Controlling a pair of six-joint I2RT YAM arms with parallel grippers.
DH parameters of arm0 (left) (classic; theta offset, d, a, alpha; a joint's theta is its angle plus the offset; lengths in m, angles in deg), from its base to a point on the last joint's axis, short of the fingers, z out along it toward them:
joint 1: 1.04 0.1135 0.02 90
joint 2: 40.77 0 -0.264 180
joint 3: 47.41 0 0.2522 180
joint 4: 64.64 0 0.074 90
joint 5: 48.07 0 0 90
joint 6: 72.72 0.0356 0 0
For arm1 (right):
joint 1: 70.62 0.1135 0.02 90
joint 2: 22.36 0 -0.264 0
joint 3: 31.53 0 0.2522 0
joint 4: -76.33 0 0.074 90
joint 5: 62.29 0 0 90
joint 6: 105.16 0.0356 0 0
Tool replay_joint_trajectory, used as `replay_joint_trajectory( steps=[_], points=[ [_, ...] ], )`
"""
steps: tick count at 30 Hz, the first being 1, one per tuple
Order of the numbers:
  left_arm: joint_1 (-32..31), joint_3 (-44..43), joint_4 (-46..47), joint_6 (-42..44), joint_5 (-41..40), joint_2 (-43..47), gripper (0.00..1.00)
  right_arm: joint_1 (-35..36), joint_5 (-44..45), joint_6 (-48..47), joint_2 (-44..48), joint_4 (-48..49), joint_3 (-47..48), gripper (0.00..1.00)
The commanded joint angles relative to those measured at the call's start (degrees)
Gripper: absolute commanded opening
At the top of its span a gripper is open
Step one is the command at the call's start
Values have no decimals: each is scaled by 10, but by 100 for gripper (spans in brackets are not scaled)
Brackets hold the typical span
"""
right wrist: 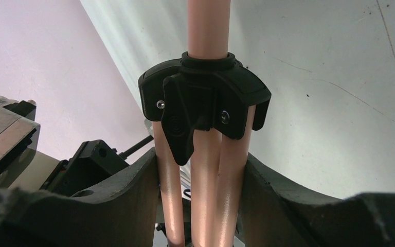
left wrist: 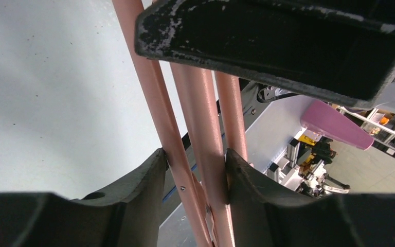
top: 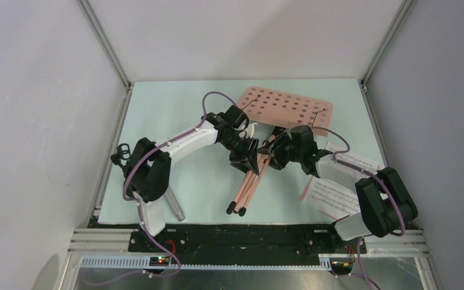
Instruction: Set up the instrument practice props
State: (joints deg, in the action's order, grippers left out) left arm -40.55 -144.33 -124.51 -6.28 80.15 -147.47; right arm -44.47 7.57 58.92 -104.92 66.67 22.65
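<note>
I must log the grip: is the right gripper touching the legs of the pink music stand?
Touching. The right wrist view shows the right gripper with both fingers pressed against the outer legs of the music stand, no gap on either side.

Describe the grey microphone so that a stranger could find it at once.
Find the pale green mat, then its near left corner by the left arm. The grey microphone lies there, the only grey stick; the music stand's legs are salmon-pink and gripped.
</note>
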Motion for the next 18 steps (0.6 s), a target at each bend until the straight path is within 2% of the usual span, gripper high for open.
replay_joint_trajectory(
  steps=[1,5,7,11,13,18],
  points=[
    [-4,-22,6,-33,-27,-9,43,13,-30,44,26,94,58,35],
    [-5,-16,6,-48,-63,-7,42,18,-11,55,30,72,62,36],
    [-8,-12,6,-55,-92,-2,53,20,-1,65,35,62,62,38],
    [-21,-7,6,-54,-151,11,58,22,2,105,41,57,62,40],
    [-28,-5,6,-43,-179,16,57,25,0,114,39,52,69,40],
    [-34,3,8,-23,-215,27,46,25,-3,115,35,38,80,40]
  ],
)
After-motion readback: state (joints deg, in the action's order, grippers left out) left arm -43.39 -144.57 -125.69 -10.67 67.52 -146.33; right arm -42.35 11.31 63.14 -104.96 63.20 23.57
